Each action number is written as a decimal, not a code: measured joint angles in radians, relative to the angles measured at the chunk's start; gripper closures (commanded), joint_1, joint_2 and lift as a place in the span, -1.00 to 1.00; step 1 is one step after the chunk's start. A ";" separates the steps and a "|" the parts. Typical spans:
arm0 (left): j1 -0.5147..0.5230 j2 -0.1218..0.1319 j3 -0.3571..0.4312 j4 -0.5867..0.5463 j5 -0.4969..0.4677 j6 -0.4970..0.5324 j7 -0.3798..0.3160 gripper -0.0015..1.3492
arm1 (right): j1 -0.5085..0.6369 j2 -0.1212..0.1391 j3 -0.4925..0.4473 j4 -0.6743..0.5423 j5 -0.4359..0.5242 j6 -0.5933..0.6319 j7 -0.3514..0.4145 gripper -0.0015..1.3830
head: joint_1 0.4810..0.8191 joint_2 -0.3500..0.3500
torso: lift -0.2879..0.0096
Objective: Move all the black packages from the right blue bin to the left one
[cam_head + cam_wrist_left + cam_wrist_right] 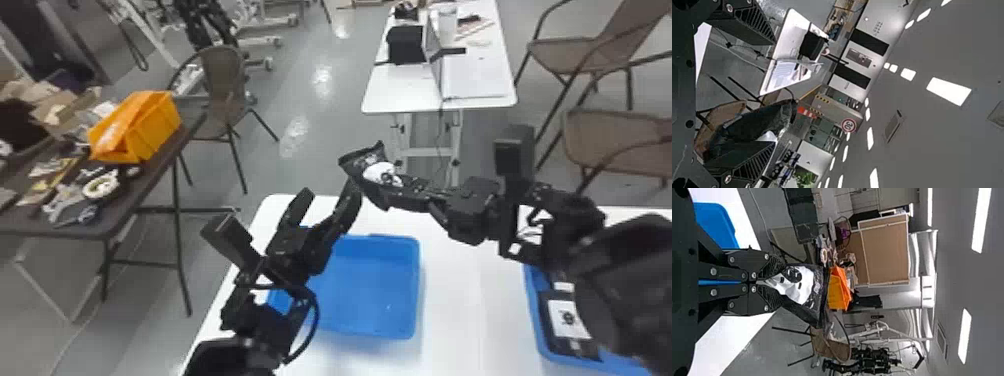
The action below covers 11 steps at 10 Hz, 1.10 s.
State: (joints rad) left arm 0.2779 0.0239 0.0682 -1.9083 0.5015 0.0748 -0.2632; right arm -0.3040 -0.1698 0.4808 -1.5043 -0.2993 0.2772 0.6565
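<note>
In the head view my left gripper [324, 209] stands open above the far side of the left blue bin [372, 287]. To its right, my right gripper [434, 201] pinches a black package [384, 176] with a white patch, raised beyond the bin. One left finger overlaps the package's near-left edge; contact is unclear. The left wrist view shows the open left gripper [774, 93] with the dark package [760, 122] by one finger. In the right wrist view the right gripper [774, 282] is closed on the package [803, 288]. Another black package [551, 327] lies in the right blue bin [534, 305], partly hidden by the right arm.
The bins stand on a white table [462, 310]. Beyond it is another white table [400, 92] with a laptop-like item. At the left, a dark table [145, 192] holds an orange bin [150, 130] and clutter. Chairs [220, 90] stand on the floor.
</note>
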 measured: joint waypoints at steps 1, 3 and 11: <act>-0.016 -0.001 0.007 0.000 0.008 0.018 -0.009 -0.82 | -0.009 -0.002 0.015 0.014 -0.024 -0.002 0.000 0.85 | 0.27 0.86 | 0.94; -0.046 -0.001 0.011 0.000 0.021 0.088 -0.038 -0.81 | -0.035 -0.002 0.052 0.048 -0.069 -0.008 -0.001 0.85 | 0.26 0.86 | 0.94; -0.091 -0.011 -0.007 0.042 0.101 0.210 -0.042 0.79 | -0.057 -0.006 0.089 0.088 -0.117 -0.014 -0.007 0.84 | 0.27 0.78 | 0.94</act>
State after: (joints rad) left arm 0.1868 0.0132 0.0609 -1.8659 0.6027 0.2843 -0.3055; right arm -0.3606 -0.1758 0.5697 -1.4163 -0.4164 0.2633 0.6496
